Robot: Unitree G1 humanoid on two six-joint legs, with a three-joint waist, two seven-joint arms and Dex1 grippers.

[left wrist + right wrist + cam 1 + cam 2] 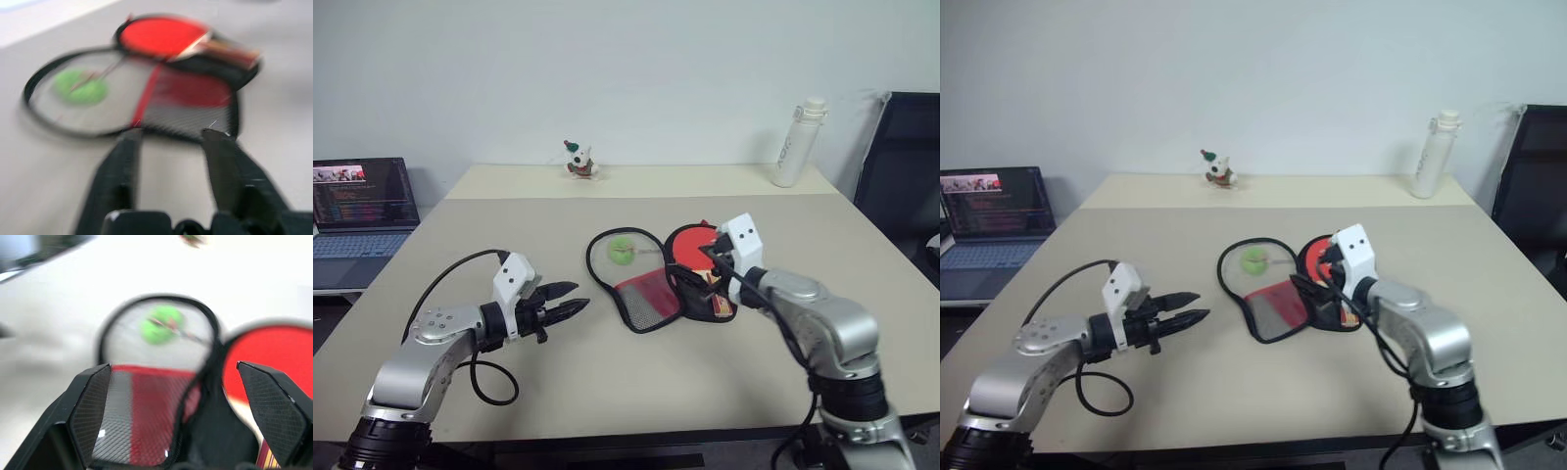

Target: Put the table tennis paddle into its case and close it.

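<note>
On the near side of a beige bench (460,225), the robot's left tool (570,301) hovers just above the surface, its two black fingers (122,161) a little apart and gripping nothing, pointing across at the case (636,279). To its right, the right tool (181,396) hangs over the case's near edge with its fingers (90,401) spread wide and empty.

Between and just beyond the two arms, the black zip case lies unzipped and folded open flat at mid-bench. Its see-through mesh flap rests to the left, with a red patch at its near end and a small green ball (622,249) showing in the round part. The table tennis paddle (693,247) lies on the case's right half, red face up, its wooden handle (230,49) pointing toward the robot and partly hidden behind the right arm.

Farther back, a small toy figure (578,161) stands near the far edge and a white bottle (798,143) stands upright at the far right. An open laptop (362,211) sits off to the left, a dark chair (901,166) to the right.
</note>
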